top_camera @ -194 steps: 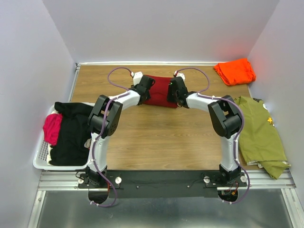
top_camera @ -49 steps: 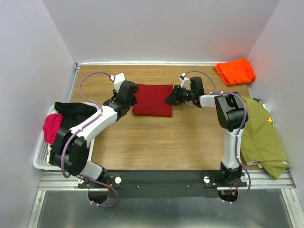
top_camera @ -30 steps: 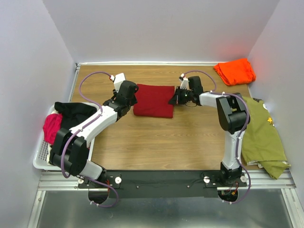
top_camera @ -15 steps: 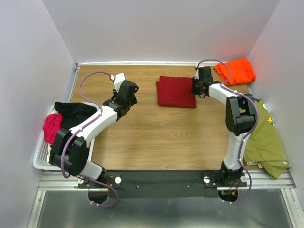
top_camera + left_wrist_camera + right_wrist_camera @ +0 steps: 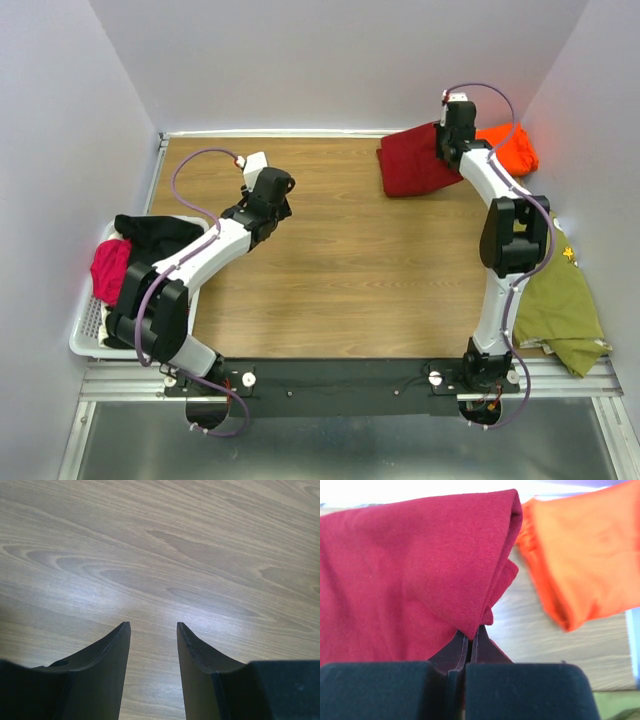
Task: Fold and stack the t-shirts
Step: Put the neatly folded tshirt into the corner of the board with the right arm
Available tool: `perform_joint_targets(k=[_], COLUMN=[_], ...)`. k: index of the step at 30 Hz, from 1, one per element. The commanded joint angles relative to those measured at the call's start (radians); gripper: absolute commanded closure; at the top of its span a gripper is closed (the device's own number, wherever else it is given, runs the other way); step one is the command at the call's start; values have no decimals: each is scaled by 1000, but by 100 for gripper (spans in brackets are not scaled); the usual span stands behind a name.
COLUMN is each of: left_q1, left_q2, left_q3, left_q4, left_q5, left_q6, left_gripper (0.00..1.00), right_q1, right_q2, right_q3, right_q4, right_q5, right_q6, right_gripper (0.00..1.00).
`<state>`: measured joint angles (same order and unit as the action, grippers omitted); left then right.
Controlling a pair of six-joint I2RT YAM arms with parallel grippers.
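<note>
Now the folded dark red cloth t-shirt (image 5: 412, 166) is found at the far right of the wooden surface (image 5: 340, 270). A second ago it was lying mid-surface between the two arms, and it has since been dragged across by its right edge. That edge is pinched in the fully closed right hand (image 5: 471, 636) and is raised off the wood, so that the cloth hangs in a rounded fold above it. The folded bright orange cloth t-shirt (image 5: 511, 148) lies just beside it in the far right corner. In the wrist view a strip of bare wood is seen between the two, so the red one is not yet laid on top.

The left hand (image 5: 152, 630) is kept where it was, over bare wood at the left, about half open with nothing held.

The folding of the red shirt is judged done and the stacking under way. A lift over the orange shirt and a release are judged to remain. Because only one edge is gripped, the fold could be pulled loose. An olive-green shirt (image 5: 550, 285) is left unfolded at the right edge, and more garments are seen in the white basket (image 5: 82, 345).
</note>
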<state>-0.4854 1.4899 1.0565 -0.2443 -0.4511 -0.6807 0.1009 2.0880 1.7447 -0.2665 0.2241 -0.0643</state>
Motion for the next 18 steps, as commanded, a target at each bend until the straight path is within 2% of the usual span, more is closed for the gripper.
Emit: perform_joint_targets(k=[1, 11, 18], left_q1=[4, 2, 2], left_q2=[43, 158, 220], left_q3=[54, 140, 189], left_q4=[26, 34, 36], left_q5=[31, 84, 91], left_q6=[12, 21, 35], left_gripper=[49, 50, 50], right_q1=[-70, -162, -236], right_q2=[101, 331, 350], right_q3=[168, 548, 636], right_q4=[-22, -54, -53], right_q5=[60, 44, 38], right_q6=[-29, -51, -23], right_gripper=[99, 99, 99])
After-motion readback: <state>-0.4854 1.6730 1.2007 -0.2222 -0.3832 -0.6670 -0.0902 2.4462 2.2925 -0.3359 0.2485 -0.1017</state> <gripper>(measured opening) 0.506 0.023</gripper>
